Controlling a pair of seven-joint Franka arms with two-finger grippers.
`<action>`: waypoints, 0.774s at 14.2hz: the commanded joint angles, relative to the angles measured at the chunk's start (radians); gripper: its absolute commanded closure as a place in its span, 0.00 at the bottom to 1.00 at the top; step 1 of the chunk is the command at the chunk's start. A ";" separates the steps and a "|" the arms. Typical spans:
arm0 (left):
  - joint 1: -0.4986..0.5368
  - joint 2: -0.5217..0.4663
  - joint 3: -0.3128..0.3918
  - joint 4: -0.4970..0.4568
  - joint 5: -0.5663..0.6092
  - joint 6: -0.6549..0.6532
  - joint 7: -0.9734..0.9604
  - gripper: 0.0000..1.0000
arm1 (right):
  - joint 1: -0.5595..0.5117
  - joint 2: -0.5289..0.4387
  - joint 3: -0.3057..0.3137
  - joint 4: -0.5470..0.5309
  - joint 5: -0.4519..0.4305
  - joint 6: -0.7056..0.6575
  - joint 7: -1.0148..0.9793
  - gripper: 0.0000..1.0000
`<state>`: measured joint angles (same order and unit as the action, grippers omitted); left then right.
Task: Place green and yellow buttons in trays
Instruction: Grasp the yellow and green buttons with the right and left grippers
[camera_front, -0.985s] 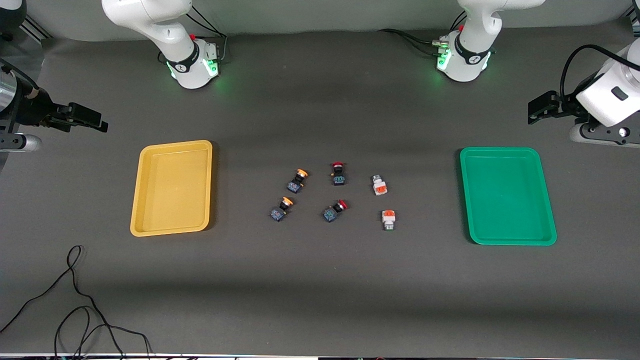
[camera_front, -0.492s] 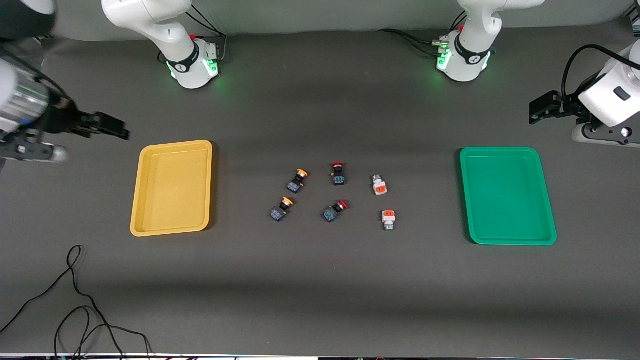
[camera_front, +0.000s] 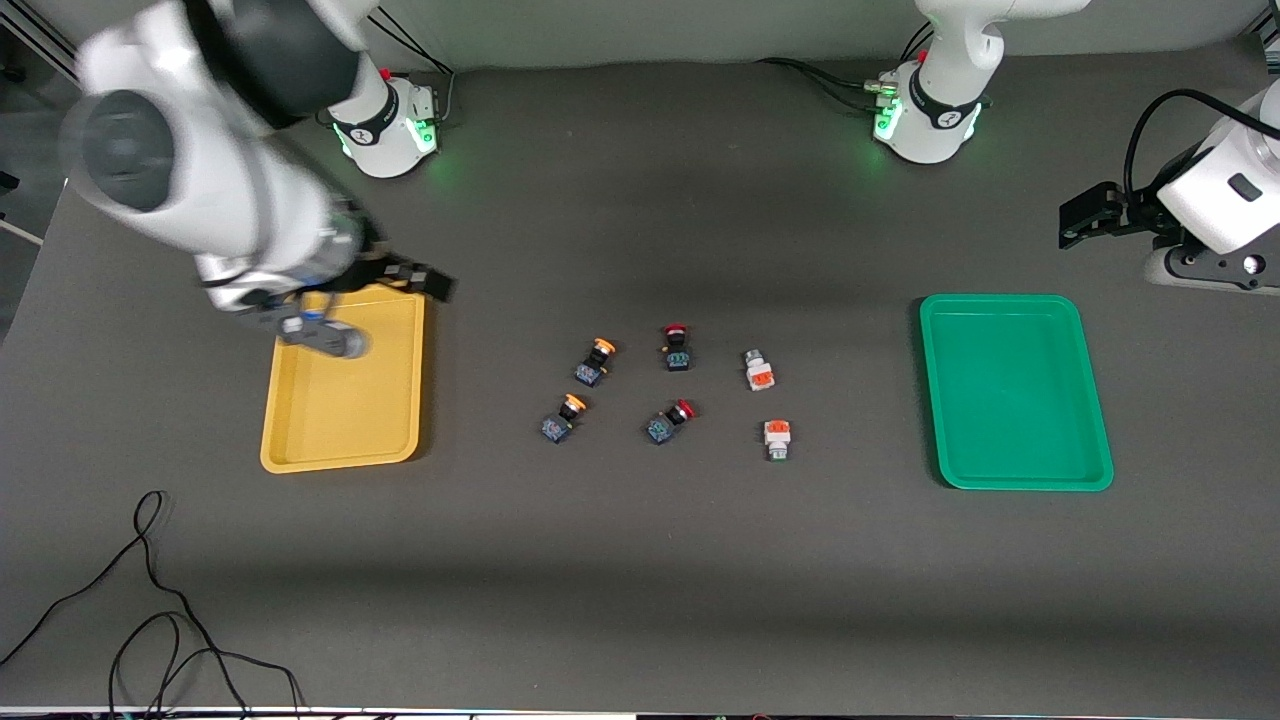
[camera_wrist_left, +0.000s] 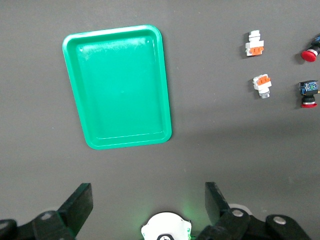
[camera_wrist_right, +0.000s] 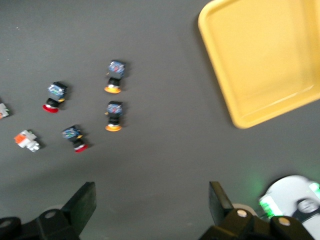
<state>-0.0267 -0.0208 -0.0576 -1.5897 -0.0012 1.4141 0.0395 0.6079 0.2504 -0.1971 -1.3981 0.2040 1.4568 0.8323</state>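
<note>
Six switches mid-table, btwn two trays, none in a tray yet. Yellow-capped pair (camera_front: 597, 361) (camera_front: 563, 417) toward yellow tray (camera_front: 345, 440); white-grey pair w/ orange blocks (camera_front: 759, 370) (camera_front: 777, 438) toward green tray (camera_front: 1015, 470); red-capped pair (camera_front: 677, 347) (camera_front: 670, 421) in the middle. Right gripper (camera_front: 425, 282) in air over yellow tray's corner, fingers spread wide, nothing held. Left gripper (camera_front: 1085, 215) in air above table near green tray at left arm's end, fingers wide apart, nothing held; arm waits. Black cable (camera_front: 150, 600) on table nearer front camera.
</note>
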 joint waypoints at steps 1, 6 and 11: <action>-0.009 -0.022 -0.002 -0.032 0.000 0.012 -0.010 0.00 | 0.076 0.029 -0.013 -0.014 0.023 0.061 0.174 0.00; -0.160 0.002 -0.045 -0.151 -0.011 0.160 -0.258 0.00 | 0.101 0.068 -0.013 -0.195 0.028 0.242 0.172 0.00; -0.410 0.105 -0.050 -0.159 -0.020 0.290 -0.544 0.00 | 0.101 0.226 -0.013 -0.283 0.075 0.537 0.174 0.00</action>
<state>-0.3555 0.0541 -0.1247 -1.7482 -0.0172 1.6606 -0.4076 0.6983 0.4099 -0.2019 -1.6793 0.2552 1.9148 0.9889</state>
